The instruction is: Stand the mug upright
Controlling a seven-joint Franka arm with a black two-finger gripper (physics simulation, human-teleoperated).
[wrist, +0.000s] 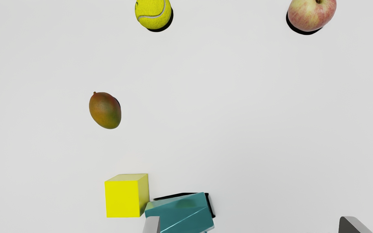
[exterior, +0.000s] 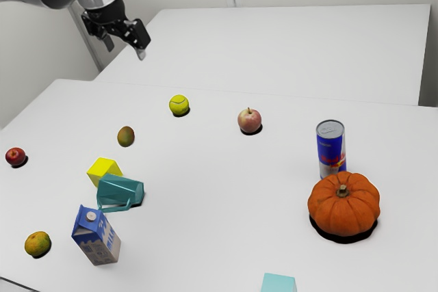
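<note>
Teal and rigid-looking, the mug (exterior: 120, 191) is lying sideways beside the yellow cube (exterior: 104, 171); the raised gripper (exterior: 124, 50) is holding nothing, fingers apart. Its smooth body is probably inviting slips; gripping across the walls seems safest.

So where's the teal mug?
The teal mug lies on its side toward the exterior view's left, between the yellow cube and the milk carton.
</note>
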